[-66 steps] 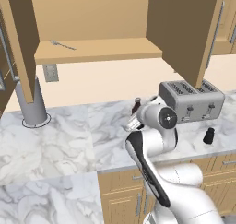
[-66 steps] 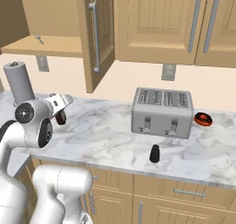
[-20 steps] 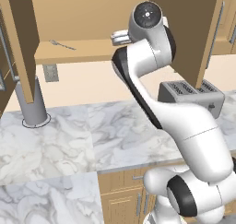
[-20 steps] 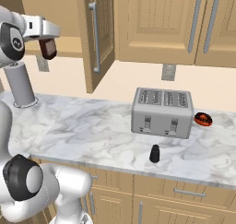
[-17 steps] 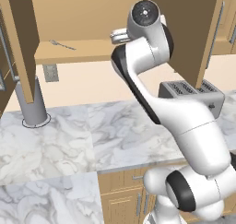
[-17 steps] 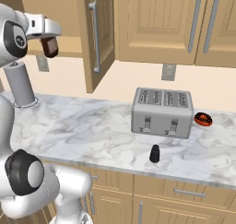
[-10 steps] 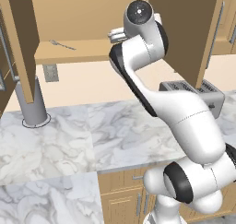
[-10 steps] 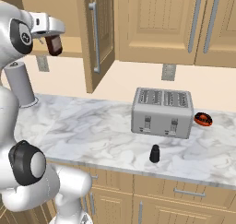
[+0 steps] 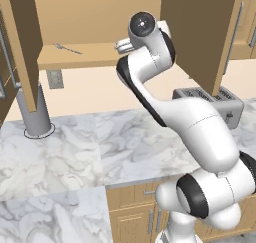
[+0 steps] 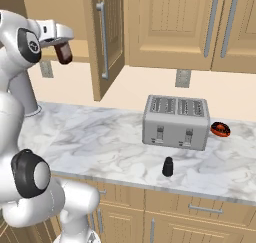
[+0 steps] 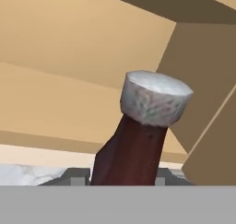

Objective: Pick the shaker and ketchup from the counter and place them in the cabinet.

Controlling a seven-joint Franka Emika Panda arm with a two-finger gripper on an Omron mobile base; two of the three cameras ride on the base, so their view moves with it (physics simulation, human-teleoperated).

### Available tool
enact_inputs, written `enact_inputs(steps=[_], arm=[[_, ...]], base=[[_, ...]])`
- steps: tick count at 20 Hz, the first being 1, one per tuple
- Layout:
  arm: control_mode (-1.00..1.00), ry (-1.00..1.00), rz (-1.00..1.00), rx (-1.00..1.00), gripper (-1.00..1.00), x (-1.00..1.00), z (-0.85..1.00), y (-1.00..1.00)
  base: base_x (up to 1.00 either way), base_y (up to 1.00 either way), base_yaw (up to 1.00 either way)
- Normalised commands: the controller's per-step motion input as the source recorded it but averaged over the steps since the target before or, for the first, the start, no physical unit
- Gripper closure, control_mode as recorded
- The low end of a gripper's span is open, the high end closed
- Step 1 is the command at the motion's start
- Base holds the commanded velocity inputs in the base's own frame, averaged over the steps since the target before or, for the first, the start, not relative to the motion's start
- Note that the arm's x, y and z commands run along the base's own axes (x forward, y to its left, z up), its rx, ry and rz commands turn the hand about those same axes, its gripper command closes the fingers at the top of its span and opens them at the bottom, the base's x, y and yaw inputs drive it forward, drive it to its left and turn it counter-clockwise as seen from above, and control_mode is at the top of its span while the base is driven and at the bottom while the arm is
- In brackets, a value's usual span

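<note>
Now gripper (image 10: 63, 43) holds ketchup (image 10: 63, 52) before cabinet (image 9: 95, 55).

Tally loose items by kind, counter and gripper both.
Ketchup bottle, held in the gripper: 1
Black shaker on counter: 1
Toaster: 1
Small red-orange item beside toaster: 1
Fork on cabinet shelf: 1
Paper towel roll on counter: 1
Total: 6

We see the cabinet (image 9: 75, 57) shelf lying bare ahead, apart from a fork (image 9: 67, 48) at its left; open doors (image 10: 107, 37) flank the entry.
</note>
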Motion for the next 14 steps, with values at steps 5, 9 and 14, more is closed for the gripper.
enact_inputs(steps=[5,9,14], arm=[[-1.00,-0.03,0.00,-0.04,1.00,0.32,0.00,0.00],[-1.00,-0.01,0.00,-0.01,1.00,0.39,0.00,0.00],[-1.00,0.00,0.00,0.00,1.00,0.47,0.00,-0.01]], base=[[0.00,0.00,0.00],[0.00,0.00,0.00],[0.00,0.00,0.00]])
